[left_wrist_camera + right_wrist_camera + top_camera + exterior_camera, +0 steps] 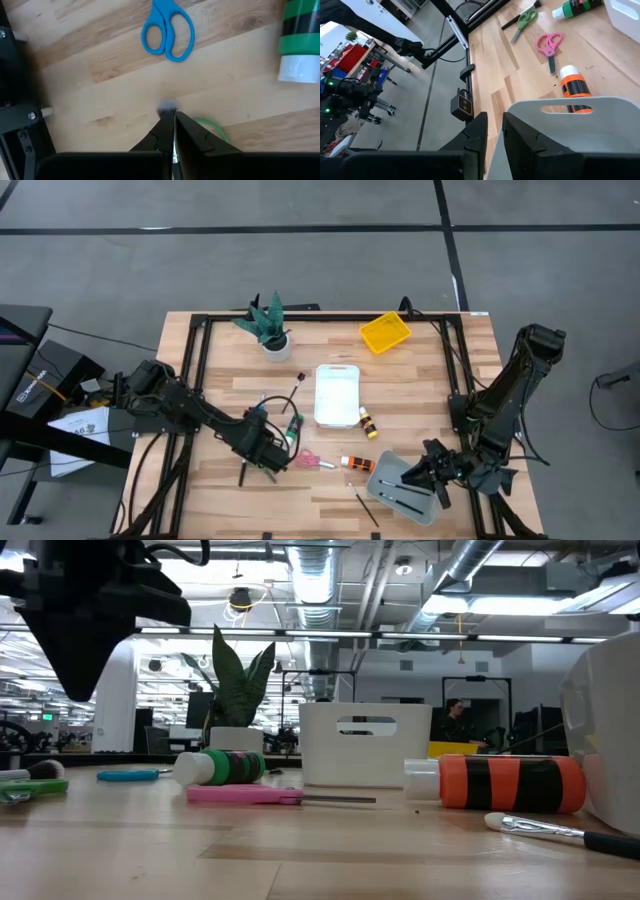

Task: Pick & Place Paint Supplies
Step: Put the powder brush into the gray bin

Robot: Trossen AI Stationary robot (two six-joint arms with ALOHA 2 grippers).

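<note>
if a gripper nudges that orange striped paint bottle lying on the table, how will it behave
The orange paint bottle lies on its side and looks round, so it would probably roll rather than slide. It seems small and likely light. Its smooth body may slip in a loose pinch.

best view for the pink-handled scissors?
Right wrist view: the pink-handled scissors lie fully visible, both loops and the blade clear. Low view shows them edge-on, a flat pink strip. High view shows them tiny. Left wrist view shows none.

Even, bright overhead lighting; soft faint shadows on pale wooden tabletop (330, 480). Blurred grey brush tip (167, 106) just ahead of left gripper (174, 131). Ceiling lamp glare in low view.
</note>
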